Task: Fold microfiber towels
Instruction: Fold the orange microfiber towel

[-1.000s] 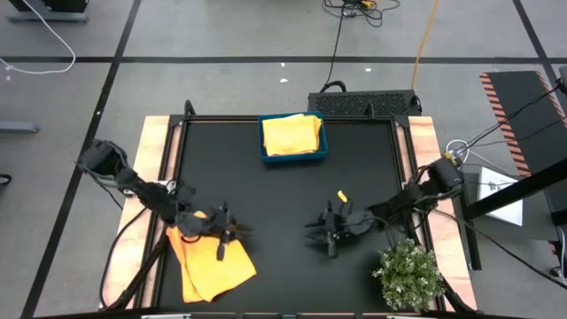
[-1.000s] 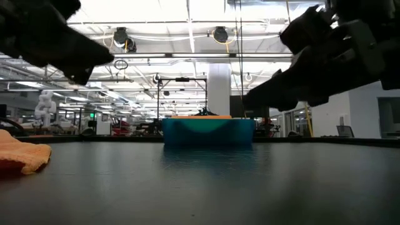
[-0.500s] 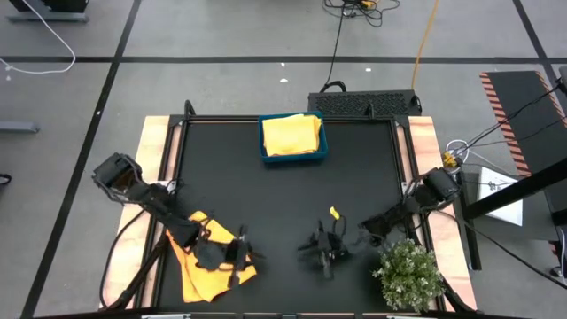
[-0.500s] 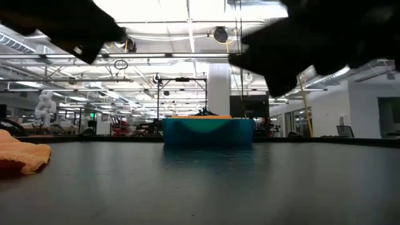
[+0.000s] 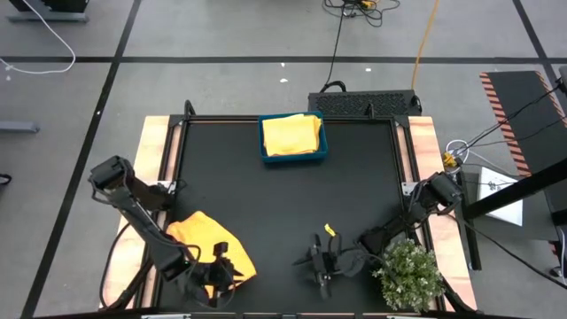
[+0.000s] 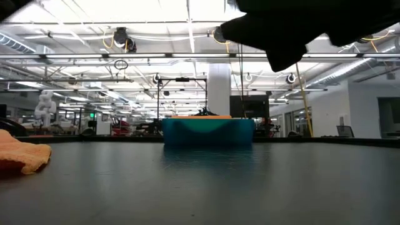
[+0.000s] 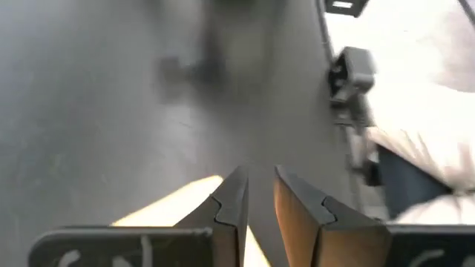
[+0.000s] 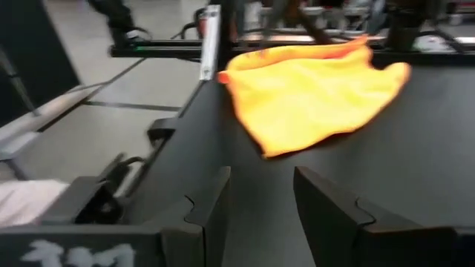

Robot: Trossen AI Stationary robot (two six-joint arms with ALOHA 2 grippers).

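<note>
An orange towel (image 5: 205, 250) lies crumpled in the lower left of the high view, on the black table (image 5: 283, 204); in the low view its edge shows at the far left. The left gripper (image 5: 221, 273) sits over the towel's lower edge, its fingers (image 7: 234, 204) drawn narrow with only a thin gap and nothing visibly pinched between them. The right gripper (image 5: 317, 264) is at lower centre, well apart from the towel, its fingers (image 8: 215, 204) parted with bare table between them. A pale yellow towel (image 5: 291, 135) rests in the teal tray (image 5: 293, 158) at upper centre. A small green plant (image 5: 409, 275) stands at lower right.
</note>
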